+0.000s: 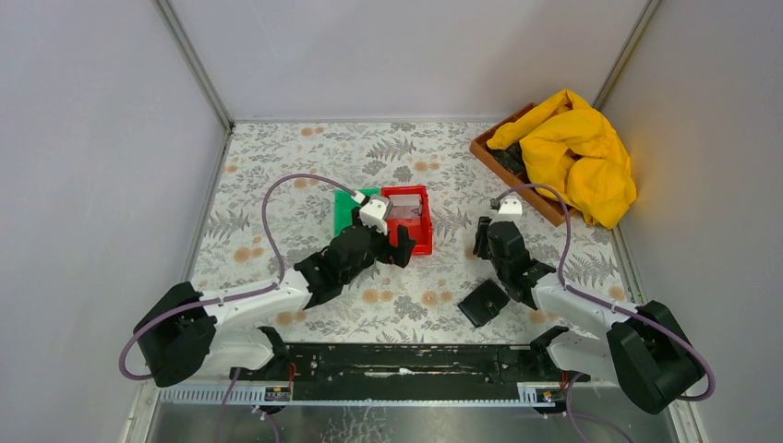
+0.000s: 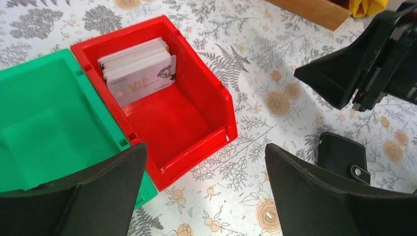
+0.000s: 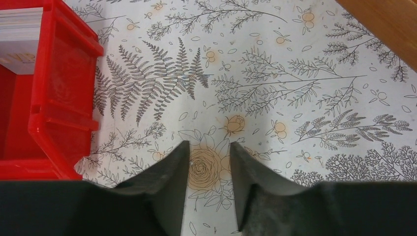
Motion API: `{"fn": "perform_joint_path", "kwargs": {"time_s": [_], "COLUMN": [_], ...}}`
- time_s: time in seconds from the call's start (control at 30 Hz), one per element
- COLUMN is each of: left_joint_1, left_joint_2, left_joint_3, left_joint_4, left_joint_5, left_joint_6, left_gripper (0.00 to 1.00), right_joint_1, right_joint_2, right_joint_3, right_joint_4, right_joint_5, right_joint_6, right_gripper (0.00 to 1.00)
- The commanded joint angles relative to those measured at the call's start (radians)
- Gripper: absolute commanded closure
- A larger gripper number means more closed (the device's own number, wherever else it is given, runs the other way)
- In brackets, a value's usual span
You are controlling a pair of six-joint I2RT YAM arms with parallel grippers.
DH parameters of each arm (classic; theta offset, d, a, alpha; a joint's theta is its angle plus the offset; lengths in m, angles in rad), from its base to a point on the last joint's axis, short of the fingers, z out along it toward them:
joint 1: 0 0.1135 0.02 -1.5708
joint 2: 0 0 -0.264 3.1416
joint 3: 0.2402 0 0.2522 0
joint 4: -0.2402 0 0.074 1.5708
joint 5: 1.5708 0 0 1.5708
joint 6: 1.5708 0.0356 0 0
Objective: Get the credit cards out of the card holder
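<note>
Left gripper point(image 2: 204, 150) gapes wide, right gripper point(image 3: 209, 147) stands half open; both are empty. I'd pin the closed card holder point(image 1: 484, 302), lower centre, flat before opening it.

Red bin point(image 2: 167, 123), green bin point(image 2: 44, 113), black card holder point(image 2: 342, 155), whitish credit cards point(image 2: 140, 73), fern-patterned table point(image 3: 275, 73).

left arm point(image 1: 263, 309) and right arm point(image 1: 572, 309), white middle parts, chunky black bases point(image 1: 175, 346), black wrists, small white box point(image 1: 374, 212) on each wrist, thin purple-grey cable point(image 1: 264, 217) looping over each arm, wide black pointed fingers point(image 2: 314, 196)
</note>
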Motion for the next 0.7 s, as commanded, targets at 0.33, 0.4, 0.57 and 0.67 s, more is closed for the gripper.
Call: {"fn": "perform_joint_path", "kwargs": {"time_s": [0.33, 0.4, 0.57, 0.67], "left_joint_1": [0.033, 0.078, 0.15, 0.169], "left_joint_2": [-0.045, -0.034, -0.001, 0.023], "left_joint_3": [0.105, 0.13, 0.138, 0.17], "left_joint_4": [-0.19, -0.246, -0.289, -0.358], "left_joint_5": [-0.439, -0.43, -0.417, -0.48], "left_joint_6": [-0.083, -0.109, -0.135, -0.168], "left_gripper": [0.17, 0.15, 0.15, 0.14], "right_joint_1": [0.025, 0.042, 0.055, 0.061], "right_joint_2": [0.001, 0.019, 0.093, 0.145], "right_joint_3": [0.107, 0.155, 0.257, 0.321], "right_joint_4": [0.017, -0.007, -0.047, -0.081], "right_joint_5": [-0.118, -0.116, -0.127, -0.134], "right_joint_6": [-0.008, -0.019, -0.034, -0.041], "right_gripper": [0.83, 0.76, 0.51, 0.49]}}
